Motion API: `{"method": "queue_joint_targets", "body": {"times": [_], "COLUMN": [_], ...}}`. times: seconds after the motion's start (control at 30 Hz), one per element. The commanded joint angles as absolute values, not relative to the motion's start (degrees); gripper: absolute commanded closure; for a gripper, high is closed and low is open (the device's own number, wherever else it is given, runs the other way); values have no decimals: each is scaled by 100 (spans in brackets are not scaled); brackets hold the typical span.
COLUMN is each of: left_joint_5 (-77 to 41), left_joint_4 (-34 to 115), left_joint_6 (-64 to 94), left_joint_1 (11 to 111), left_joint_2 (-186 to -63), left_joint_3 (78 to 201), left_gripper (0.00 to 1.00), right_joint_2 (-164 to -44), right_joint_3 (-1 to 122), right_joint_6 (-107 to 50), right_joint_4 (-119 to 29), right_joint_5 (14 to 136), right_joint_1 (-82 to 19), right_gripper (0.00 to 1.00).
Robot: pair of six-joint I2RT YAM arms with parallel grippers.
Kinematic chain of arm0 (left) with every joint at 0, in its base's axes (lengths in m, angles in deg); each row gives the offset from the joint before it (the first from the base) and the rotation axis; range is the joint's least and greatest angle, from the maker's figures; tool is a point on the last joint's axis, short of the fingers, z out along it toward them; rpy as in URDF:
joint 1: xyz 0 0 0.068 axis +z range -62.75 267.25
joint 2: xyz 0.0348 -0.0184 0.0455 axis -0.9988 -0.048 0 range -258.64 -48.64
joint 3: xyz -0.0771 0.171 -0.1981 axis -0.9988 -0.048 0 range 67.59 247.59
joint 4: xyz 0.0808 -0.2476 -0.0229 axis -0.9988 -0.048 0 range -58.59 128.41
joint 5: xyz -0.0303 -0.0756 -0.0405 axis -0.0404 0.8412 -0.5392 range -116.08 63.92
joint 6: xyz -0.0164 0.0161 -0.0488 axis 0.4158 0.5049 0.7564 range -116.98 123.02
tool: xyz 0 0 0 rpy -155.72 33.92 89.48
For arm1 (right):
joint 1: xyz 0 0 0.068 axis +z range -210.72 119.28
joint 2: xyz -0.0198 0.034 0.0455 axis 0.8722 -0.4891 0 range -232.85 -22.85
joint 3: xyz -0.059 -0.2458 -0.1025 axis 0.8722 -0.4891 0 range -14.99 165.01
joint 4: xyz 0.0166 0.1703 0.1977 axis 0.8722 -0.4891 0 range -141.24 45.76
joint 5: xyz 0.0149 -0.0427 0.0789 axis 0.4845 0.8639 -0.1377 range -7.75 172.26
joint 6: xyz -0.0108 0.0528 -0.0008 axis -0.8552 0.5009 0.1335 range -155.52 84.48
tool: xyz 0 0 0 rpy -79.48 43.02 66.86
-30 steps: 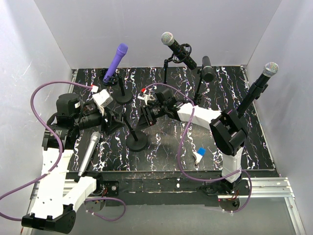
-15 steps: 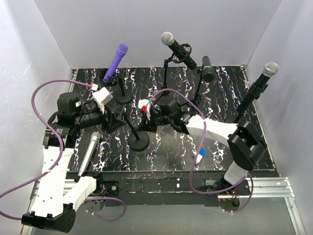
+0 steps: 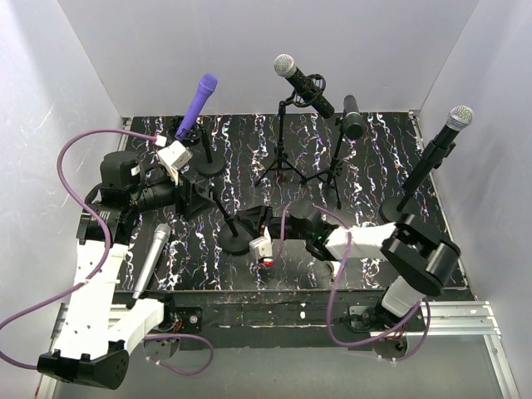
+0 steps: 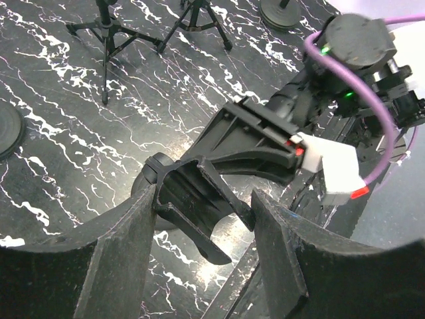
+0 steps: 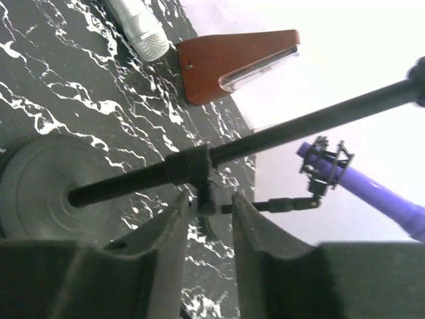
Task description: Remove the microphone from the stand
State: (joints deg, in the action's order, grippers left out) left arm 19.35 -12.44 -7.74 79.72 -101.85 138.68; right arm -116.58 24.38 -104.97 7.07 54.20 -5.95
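A silver microphone (image 3: 150,262) lies flat on the table at the left, and its grille shows in the right wrist view (image 5: 136,26). The round-based stand (image 3: 235,243) carries an empty black clip (image 4: 199,199). My left gripper (image 3: 189,199) (image 4: 204,197) is shut on that clip, one finger on each side. My right gripper (image 3: 248,223) (image 5: 209,198) is low by the stand's pole (image 5: 299,126). Its jaws stand a little apart around the small knob under the pole's collar (image 5: 192,165), open.
A purple microphone (image 3: 198,104) on its stand is at the back left. A tripod stand (image 3: 278,170) with a black microphone (image 3: 303,83), another black microphone (image 3: 352,116) and a tall stand with a microphone (image 3: 440,141) fill the back and right. White walls enclose the table.
My right arm has turned its gripper well round beside the stand's pole. The left gripper has kept its hold on the clip, shifting slightly.
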Motion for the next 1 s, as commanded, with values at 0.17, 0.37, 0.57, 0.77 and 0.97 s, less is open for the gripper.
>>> {"method": "queue_joint_targets", "body": {"times": [0.17, 0.37, 0.57, 0.77, 0.97], "left_joint_5": [2015, 2086, 2112, 2112, 2121], "left_joint_4": [-1467, -1512, -1494, -1520, -1538], "left_joint_6": [-682, -708, -735, -744, -761], "left_joint_1": [7978, 7978, 7978, 7978, 7978], "left_joint_2": [-10269, -10269, -10330, -10251, -10234], "left_joint_3": [13993, 14010, 14080, 14020, 14002], "left_gripper": [80, 80, 80, 79, 79], "right_joint_2": [-10089, -10949, -11433, -11961, -12216], "right_joint_3": [3517, 5215, 5364, 5681, 5620], "right_joint_6": [-7469, -3592, -2129, -2119, -1918], "right_joint_4": [-2611, -4514, -4196, -4222, -4170], "right_joint_5": [5949, 4976, 4640, 4517, 4639], "right_joint_1": [-877, -1421, -1466, -1492, -1519], "right_gripper": [25, 29, 30, 32, 32]}}
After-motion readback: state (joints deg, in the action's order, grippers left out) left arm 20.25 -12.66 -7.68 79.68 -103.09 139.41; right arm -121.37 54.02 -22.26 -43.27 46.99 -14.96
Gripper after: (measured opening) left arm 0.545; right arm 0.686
